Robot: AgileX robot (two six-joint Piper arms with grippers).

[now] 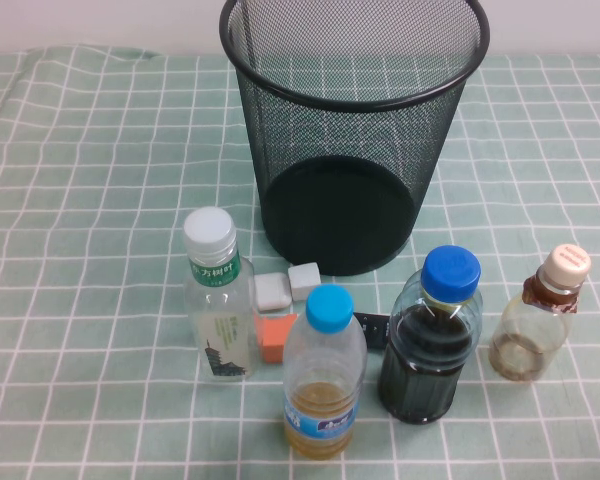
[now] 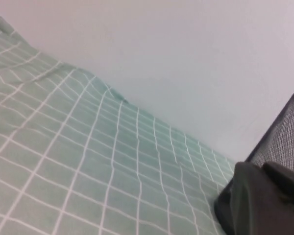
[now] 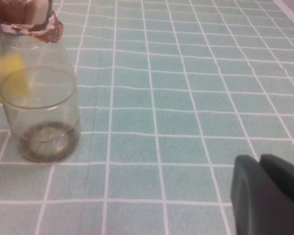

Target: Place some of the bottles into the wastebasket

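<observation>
A: State the position of the wastebasket.

B: The black wire-mesh wastebasket [image 1: 352, 130] stands upright at the far middle of the green checked tablecloth [image 1: 80, 200]. Nothing shows inside it but its solid base.

A: State the positions of the bottles.

B: All four stand upright in a loose row on the near side of the wastebasket. From the robot's left: the white-capped bottle with green label [image 1: 218, 296]; the blue-capped bottle with amber liquid [image 1: 324, 372], nearest the camera; the blue-capped bottle with dark liquid [image 1: 432, 338]; the squat beige-capped bottle [image 1: 536, 318] with a brown neck band, farthest right. None touches the wastebasket.

A: Other items?

B: Two pale blocks [image 1: 287, 286] and an orange block [image 1: 276, 336] lie between the white-capped bottle and the wastebasket base. A small dark object [image 1: 371, 328] lies partly hidden behind the blue-capped bottles.

A: Gripper status?

B: The left gripper [image 2: 264, 200] is closed and holds nothing; it sits well away from the wastebasket, above the cloth. The right gripper [image 3: 269, 193] is closed and holds nothing; it sits low over the cloth, near the squat bottle but apart from it. Neither arm shows in the high view.
</observation>
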